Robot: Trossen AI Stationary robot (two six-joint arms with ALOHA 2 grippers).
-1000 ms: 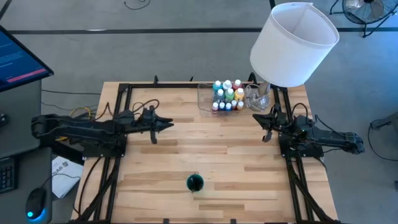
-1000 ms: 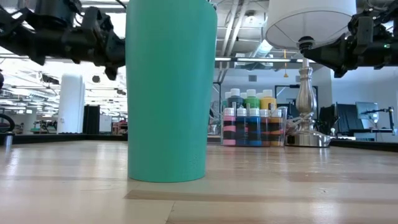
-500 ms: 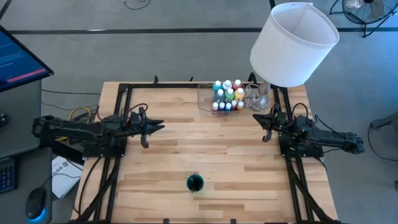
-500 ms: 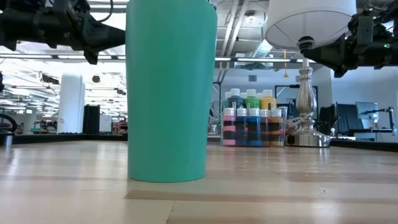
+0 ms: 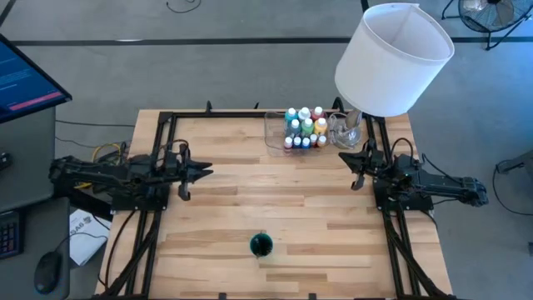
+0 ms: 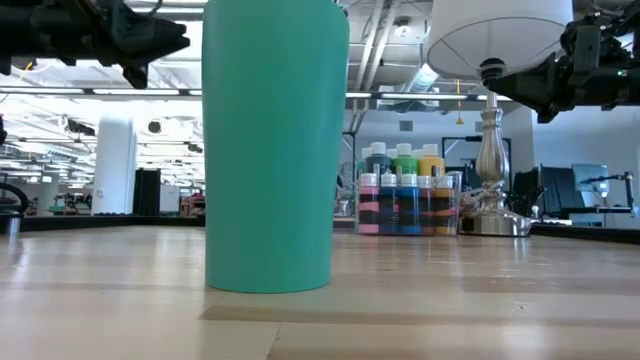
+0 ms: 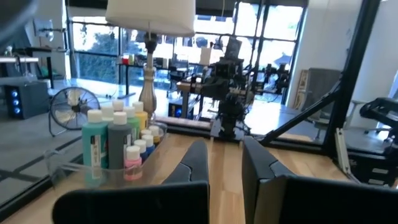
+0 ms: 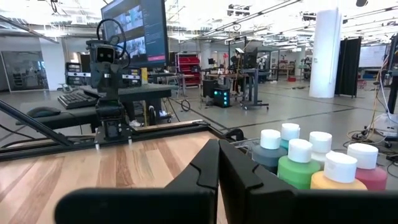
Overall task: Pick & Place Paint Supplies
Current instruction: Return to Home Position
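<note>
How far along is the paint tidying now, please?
Done, it seems: the paint bottles stand in the clear tray, and no loose supply shows on the table. In hand: nothing; the left end effector, open, and the right end effector, shut, hang empty at its sides. The green cup is too dark inside to check. Left: probably nothing.

One cup [image 5: 261, 245], one tray [image 5: 272, 133], one lamp [image 5: 391, 58] (bottles [image 5: 304, 127] too crowded).

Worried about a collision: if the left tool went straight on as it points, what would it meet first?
Probably the right arm, dead ahead across the table from the left tool, though depth is unclear. The paint bottles and green cup sit off that line.
</note>
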